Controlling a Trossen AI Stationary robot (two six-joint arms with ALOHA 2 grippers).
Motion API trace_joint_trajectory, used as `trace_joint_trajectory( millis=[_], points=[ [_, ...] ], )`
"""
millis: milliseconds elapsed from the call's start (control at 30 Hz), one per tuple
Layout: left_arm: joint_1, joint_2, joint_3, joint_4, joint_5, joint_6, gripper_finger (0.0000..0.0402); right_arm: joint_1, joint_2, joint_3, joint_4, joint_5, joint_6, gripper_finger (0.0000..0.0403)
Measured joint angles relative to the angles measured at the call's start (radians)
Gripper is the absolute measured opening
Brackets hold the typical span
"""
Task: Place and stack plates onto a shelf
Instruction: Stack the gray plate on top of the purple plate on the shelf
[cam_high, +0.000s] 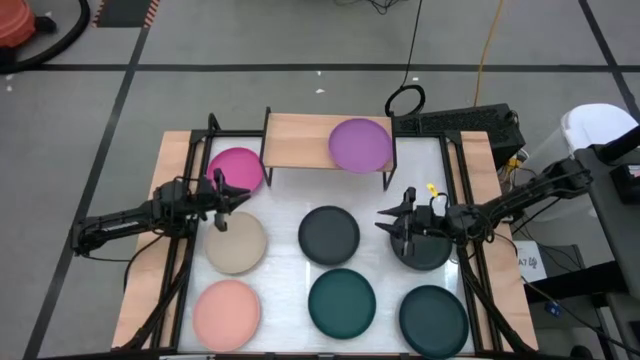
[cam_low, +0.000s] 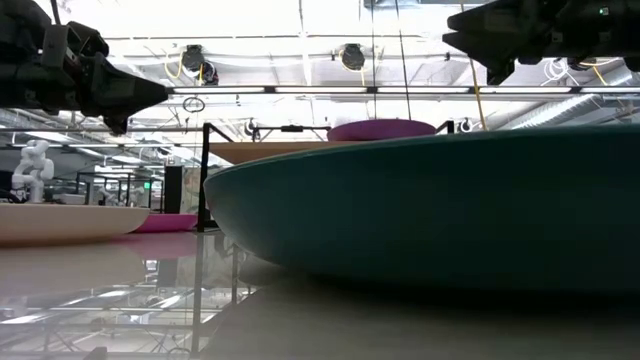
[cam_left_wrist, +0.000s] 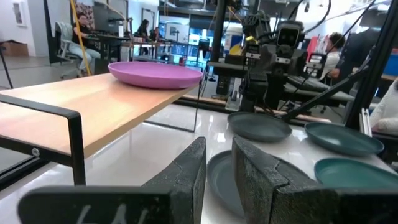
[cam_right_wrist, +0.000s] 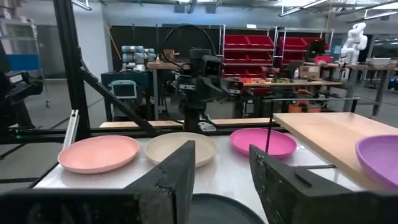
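The light-wood shelf (cam_high: 300, 140) stands at the table's far side, with the purple plate (cam_high: 360, 145) lying flat on its right half. On the table lie the magenta (cam_high: 237, 170), beige (cam_high: 236, 243), salmon (cam_high: 227, 313), two charcoal (cam_high: 328, 235) (cam_high: 430, 255) and two teal plates (cam_high: 342, 303) (cam_high: 433, 320). My left gripper (cam_high: 243, 196) hovers between the magenta and beige plates, its fingers a narrow gap apart (cam_left_wrist: 219, 149). My right gripper (cam_high: 383, 220) hangs open (cam_right_wrist: 222, 152) over the right charcoal plate's left edge, partly hiding that plate.
Black frame rails (cam_high: 180, 250) (cam_high: 465, 250) run along the table's left and right sides. The shelf's left half (cam_left_wrist: 93, 106) is bare wood on thin black legs. Both arms point toward each other across the middle charcoal plate. People sit in the room beyond the table (cam_left_wrist: 81, 37).
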Motion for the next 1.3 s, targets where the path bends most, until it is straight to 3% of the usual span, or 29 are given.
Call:
trace_joint_trajectory(
  millis=[333,600,767,900,1300],
  points=[
    [0.0,0.0,0.0,0.168,-0.003,-0.103,0.0081,-0.002,0.0,0.0,0.0,0.001,-0.043,0.0132],
    [-0.001,0.0,0.001,0.296,-0.069,-0.133,0.0081,-0.002,0.0,0.0,-0.001,0.002,-0.04,0.0132],
    [-0.032,0.024,0.064,0.147,-0.044,-0.079,0.0081,-0.002,0.0,-0.001,-0.019,0.003,-0.009,0.0132],
    [-0.072,0.111,0.147,0.02,-0.068,-0.014,0.0081,-0.002,0.0,-0.001,-0.032,0.003,-0.003,0.0132],
    [-0.211,0.59,0.484,-0.331,-0.176,0.019,0.0081,-0.002,0.0,-0.001,-0.047,0.003,0.009,0.0132]
  ],
)
